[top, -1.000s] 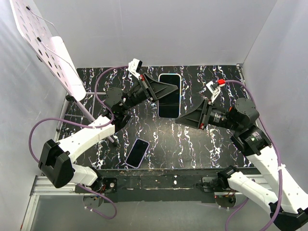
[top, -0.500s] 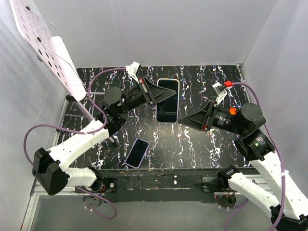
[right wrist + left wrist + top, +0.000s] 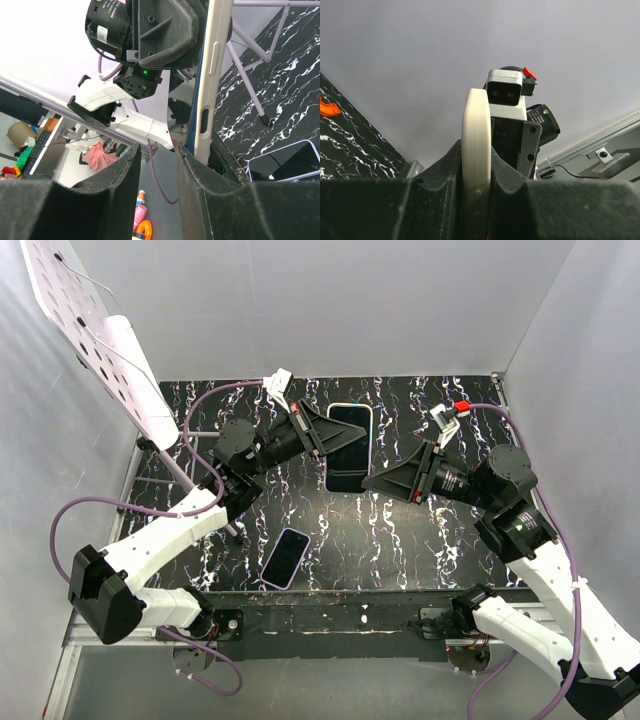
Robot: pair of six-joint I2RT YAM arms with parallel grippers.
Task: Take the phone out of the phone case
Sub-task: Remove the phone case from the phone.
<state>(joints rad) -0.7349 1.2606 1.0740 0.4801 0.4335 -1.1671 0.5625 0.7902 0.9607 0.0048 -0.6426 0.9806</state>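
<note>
The phone (image 3: 348,448) in its cream phone case is held off the black marbled table, screen up in the top view. My left gripper (image 3: 325,435) is shut on its left side. In the left wrist view the case's edge (image 3: 474,115) stands clamped between both fingers of the left gripper (image 3: 476,160). My right gripper (image 3: 370,482) is open at the phone's lower right corner. In the right wrist view the case's edge (image 3: 210,75) rises just outside the right finger of the right gripper (image 3: 157,160), not in the gap.
A second phone (image 3: 285,557) with a lilac rim lies flat near the table's front edge, also seen as a lilac-rimmed phone (image 3: 285,160) from the right wrist. A white perforated board (image 3: 90,330) on a thin metal stand (image 3: 190,480) leans at the far left. Grey walls enclose the table.
The left arm carried the cased phone slightly lower. The right gripper drew back to the right, then came in again to the phone's lower right corner, its jaws a little wider.
</note>
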